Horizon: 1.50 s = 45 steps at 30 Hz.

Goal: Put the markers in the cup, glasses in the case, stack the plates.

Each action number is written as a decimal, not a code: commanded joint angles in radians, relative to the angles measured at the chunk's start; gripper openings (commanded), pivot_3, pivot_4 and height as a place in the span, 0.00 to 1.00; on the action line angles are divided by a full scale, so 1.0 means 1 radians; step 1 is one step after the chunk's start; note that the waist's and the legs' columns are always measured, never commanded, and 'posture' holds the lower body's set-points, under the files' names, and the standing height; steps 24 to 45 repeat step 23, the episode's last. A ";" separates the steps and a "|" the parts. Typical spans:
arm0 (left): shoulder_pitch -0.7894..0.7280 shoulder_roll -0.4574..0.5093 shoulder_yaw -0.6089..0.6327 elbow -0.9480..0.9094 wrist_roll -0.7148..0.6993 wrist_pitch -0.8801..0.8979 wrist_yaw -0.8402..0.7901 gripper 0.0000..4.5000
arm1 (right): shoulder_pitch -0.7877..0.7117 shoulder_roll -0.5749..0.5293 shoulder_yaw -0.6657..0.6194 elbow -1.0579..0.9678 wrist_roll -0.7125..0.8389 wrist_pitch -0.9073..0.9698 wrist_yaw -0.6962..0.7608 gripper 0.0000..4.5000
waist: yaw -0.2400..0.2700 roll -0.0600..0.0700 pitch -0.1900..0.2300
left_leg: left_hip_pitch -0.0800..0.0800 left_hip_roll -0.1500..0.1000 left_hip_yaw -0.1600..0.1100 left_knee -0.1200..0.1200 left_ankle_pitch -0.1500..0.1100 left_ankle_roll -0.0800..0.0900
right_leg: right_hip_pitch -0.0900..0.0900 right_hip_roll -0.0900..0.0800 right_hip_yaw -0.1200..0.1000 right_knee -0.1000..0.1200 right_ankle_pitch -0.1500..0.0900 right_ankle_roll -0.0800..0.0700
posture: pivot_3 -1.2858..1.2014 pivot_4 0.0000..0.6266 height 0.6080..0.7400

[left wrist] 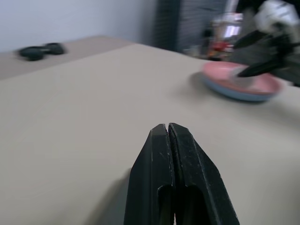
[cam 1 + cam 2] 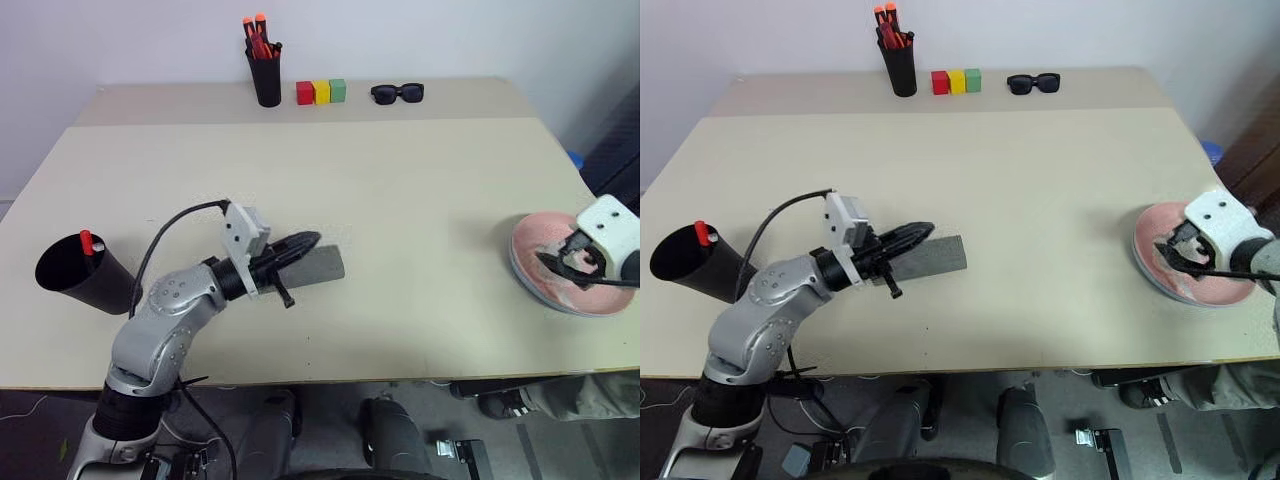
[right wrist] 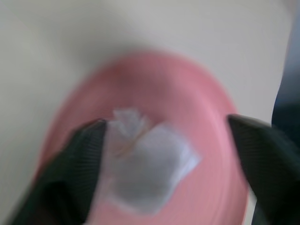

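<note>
The pink plate (image 2: 545, 238) lies on the light blue plate (image 1: 243, 97) near the table's right edge. My right gripper (image 3: 166, 122) hovers over the pink plate, open and empty, and a pale patch shows on the plate below it. The grey case (image 2: 322, 268) lies closed in the middle left. My left gripper (image 2: 312, 241) is shut and empty, stretched level over the case's far edge. The black cup (image 2: 72, 275) stands upright at the far left with a red-capped marker (image 2: 88, 243) inside. The glasses are in view.
At the back of the table stand a black pen holder (image 2: 266, 78) with orange-capped pens, red, yellow and green blocks (image 2: 321, 92), and black sunglasses (image 2: 397, 93). The right plates sit close to the table's edge (image 2: 600, 345).
</note>
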 commanded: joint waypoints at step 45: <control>0.303 0.076 0.277 -0.152 0.087 -0.059 0.160 0.00 | -0.250 0.266 0.186 -0.045 0.273 -0.010 0.163 0.93 | 0.004 -0.001 0.000 | -0.001 0.000 -0.004 -0.001 -0.002 0.000 | 0.000 0.000 0.000 -0.003 0.000 0.000 | 0.52 0.24 1.00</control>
